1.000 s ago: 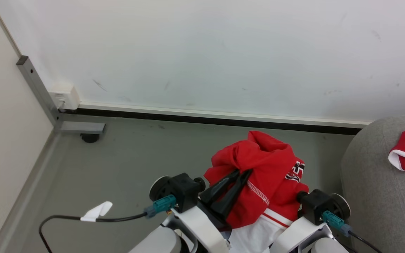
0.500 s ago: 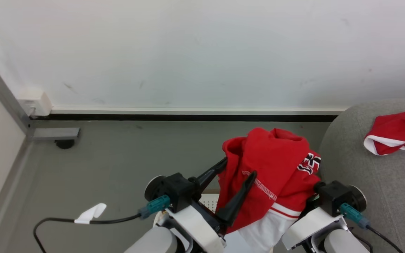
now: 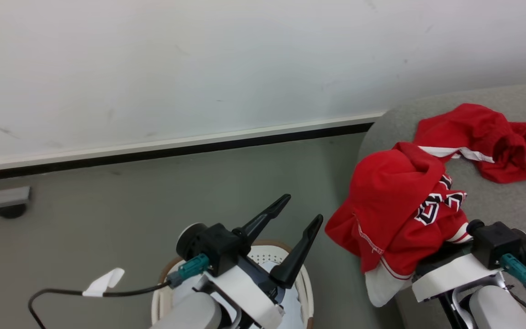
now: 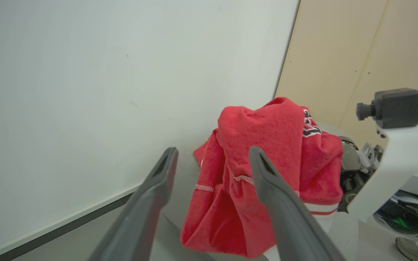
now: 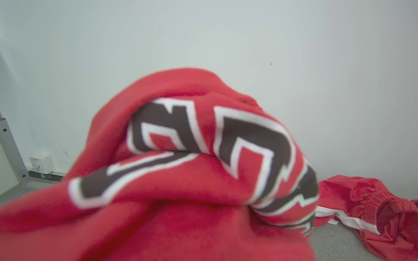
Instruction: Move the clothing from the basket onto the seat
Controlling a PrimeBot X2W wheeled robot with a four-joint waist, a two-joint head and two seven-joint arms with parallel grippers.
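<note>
Now the left gripper (image 3: 302,208), clamped on the jersey (image 3: 391,205) a second ago, stands open above the basket (image 3: 307,288), so the jersey rides on the right gripper (image 3: 445,256) alone (finger state hidden by cloth) over the seat (image 3: 509,205) edge beside the shorts (image 3: 482,132), its long axis near vertical, white hem pointing down.

I see the red jersey (image 3: 395,201), black-and-white numbers showing, bunched up in the air over the left edge of the grey sofa (image 3: 518,196); the red shorts (image 3: 482,132) lie crumpled on the sofa just behind; the white basket (image 3: 159,301) sits on the floor.
</note>
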